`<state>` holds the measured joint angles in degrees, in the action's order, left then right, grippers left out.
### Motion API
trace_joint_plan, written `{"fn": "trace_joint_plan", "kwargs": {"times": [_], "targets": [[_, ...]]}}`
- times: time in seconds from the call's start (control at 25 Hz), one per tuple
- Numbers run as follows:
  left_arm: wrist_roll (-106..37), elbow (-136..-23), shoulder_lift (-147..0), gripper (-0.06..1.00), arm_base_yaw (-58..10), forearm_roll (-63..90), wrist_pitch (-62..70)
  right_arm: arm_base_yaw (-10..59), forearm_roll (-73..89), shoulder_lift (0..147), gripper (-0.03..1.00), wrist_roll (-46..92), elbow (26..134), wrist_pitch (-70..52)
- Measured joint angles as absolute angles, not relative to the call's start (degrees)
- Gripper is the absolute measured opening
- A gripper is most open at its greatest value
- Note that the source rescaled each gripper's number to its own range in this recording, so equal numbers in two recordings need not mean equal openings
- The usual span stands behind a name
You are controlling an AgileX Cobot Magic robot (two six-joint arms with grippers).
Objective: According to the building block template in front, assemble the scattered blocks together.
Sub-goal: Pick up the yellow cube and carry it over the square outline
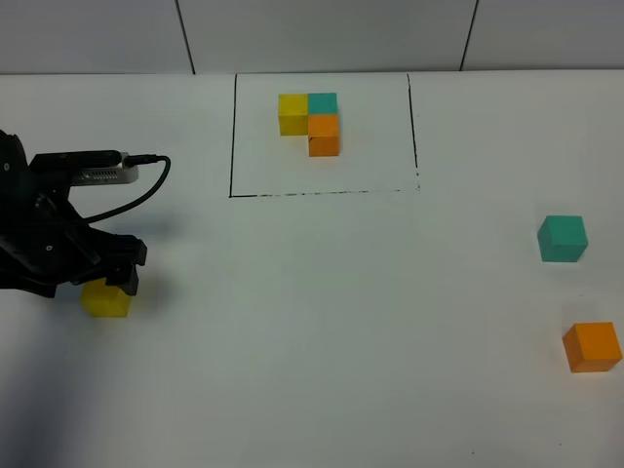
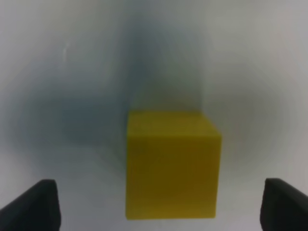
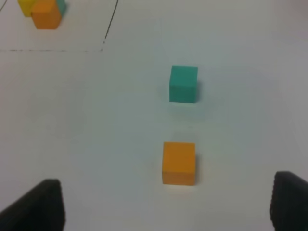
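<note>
Left gripper (image 1: 115,281) over yellow cube (image 1: 105,299), fingers spread, no grip.
Left wrist view: both fingers (image 2: 30,206) sit wide on either side of the yellow cube, clear of its faces, cube on the white table (image 1: 322,322). Right gripper (image 3: 166,208) also spread, nothing between its tips. Teal cube (image 1: 563,239) and orange cube (image 1: 592,347) lie loose at far right, near each other, apart. Template cluster (image 1: 310,122) sits at the far side inside the black outline (image 1: 231,136).
</note>
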<state>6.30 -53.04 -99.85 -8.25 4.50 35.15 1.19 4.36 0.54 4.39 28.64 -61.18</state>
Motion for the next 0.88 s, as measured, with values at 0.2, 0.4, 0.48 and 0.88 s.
{"fn": "trace_joint_plan", "kwargs": {"times": [0.2, 0.4, 0.48, 0.88], "targets": [[6.3, -53.0, -101.5, 0.94, -8.3, 4.6, 34.6, 1.2, 4.4, 0.5, 0.73, 4.4, 28.6, -61.2], [6.3, -53.0, -103.5, 0.91, -8.3, 4.6, 34.1, 1.2, 4.4, 0.5, 0.73, 4.4, 28.6, -61.2], [6.3, -53.0, -104.1, 0.86, -8.3, 4.6, 34.0, 1.2, 4.4, 0.5, 0.73, 4.4, 28.6, -61.2], [6.3, -53.0, -104.9, 0.00, -8.3, 4.7, 33.3, 1.2, 4.4, 0.5, 0.73, 4.4, 28.6, -61.2]]}}
